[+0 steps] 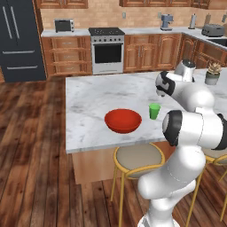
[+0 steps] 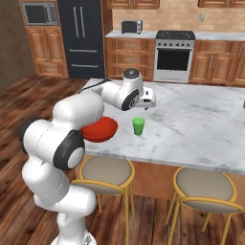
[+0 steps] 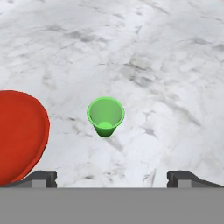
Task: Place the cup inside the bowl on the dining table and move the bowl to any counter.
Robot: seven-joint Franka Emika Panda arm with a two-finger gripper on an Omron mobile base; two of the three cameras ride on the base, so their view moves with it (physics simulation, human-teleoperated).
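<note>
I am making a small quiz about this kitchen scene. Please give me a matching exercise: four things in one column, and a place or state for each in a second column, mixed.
Things:
1. cup
2. bowl
3. gripper
4. potted plant

Places or states:
A. open, above the dining table
B. red, near the table's front edge
C. at the table's far right
D. green, upright and empty, beside the bowl

Pairs: 1-D, 2-B, 3-A, 4-C

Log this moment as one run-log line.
phase: approach | gripper: open, above cup | cup: upright on dining table, beside bowl | bowl: empty
</note>
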